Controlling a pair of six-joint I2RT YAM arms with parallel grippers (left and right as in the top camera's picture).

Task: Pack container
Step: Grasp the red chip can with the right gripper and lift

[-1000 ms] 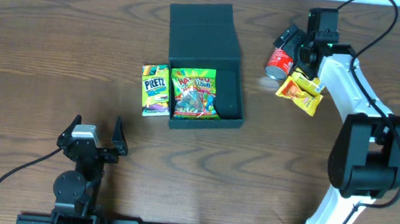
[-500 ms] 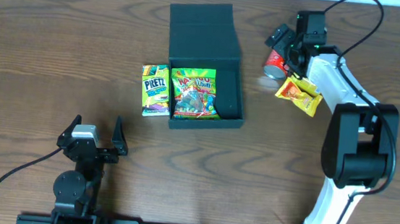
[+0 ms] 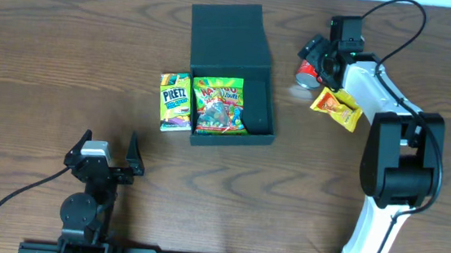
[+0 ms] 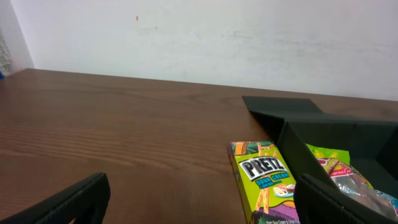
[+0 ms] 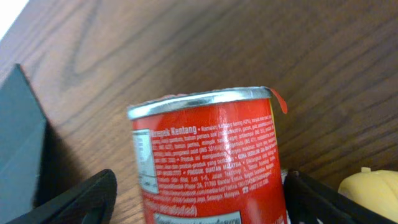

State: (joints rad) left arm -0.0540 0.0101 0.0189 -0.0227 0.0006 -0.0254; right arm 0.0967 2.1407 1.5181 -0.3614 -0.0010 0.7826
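The container (image 3: 262, 105), a dark box with its flap lid (image 3: 228, 35) lying open behind it, sits mid-table with a colourful gummy bag (image 3: 220, 105) inside. A red can (image 3: 306, 71) lies to its right. My right gripper (image 3: 315, 61) is down over the can. In the right wrist view the can (image 5: 208, 155) fills the space between the open fingers, with a gap at the left finger (image 5: 81, 199). My left gripper (image 3: 107, 153) rests open near the front edge with nothing in it. It faces the back of the table, left of the container (image 4: 336, 130).
A yellow-green Pretz box (image 3: 175, 102) lies against the container's left wall, also in the left wrist view (image 4: 264, 180). A yellow snack pack (image 3: 338, 108) lies just right of the can and under the right arm; its corner (image 5: 373, 186) shows beside the right finger.
The right arm has shifted left and down over the red can, and its jaws have drawn in a little around it. The left arm has not moved.
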